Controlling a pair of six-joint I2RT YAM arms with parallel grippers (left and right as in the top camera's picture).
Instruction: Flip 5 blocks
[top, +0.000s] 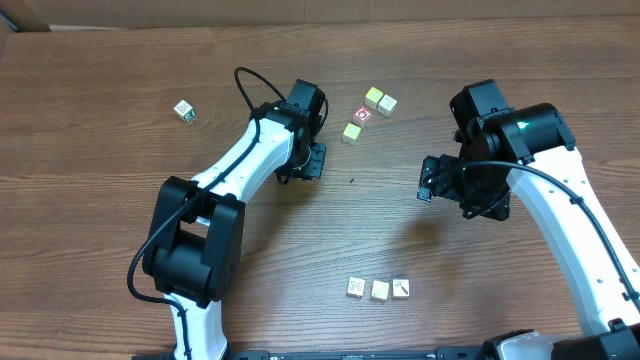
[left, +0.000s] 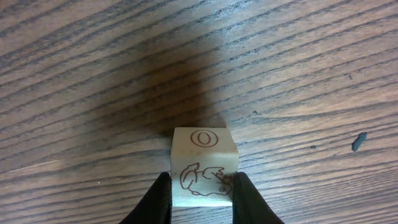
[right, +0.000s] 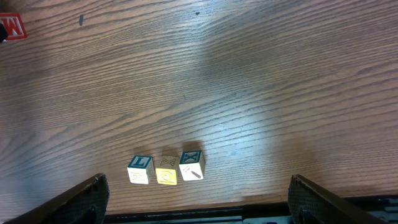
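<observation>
My left gripper (left: 202, 198) is shut on a pale wooden block (left: 204, 158), one black finger (left: 158, 200) against each side. That block carries a brown ringed O on top and an animal drawing on the near face, and it is held a little above the table. From overhead the left gripper (top: 303, 160) hides it. Three pale blocks (top: 379, 289) lie in a row near the front edge, and the same row (right: 166, 169) shows in the right wrist view. Above the table, my right gripper (top: 432, 181) hangs open and holds nothing. Yellowish blocks (top: 380, 100) lie at the back centre.
A cube with a red ringed face (top: 362, 116) sits among the back cubes, next to a yellow-green one (top: 352, 131). A green-marked cube (top: 183, 110) lies alone at the back left. A small dark speck (left: 359, 142) marks the wood right of the held block.
</observation>
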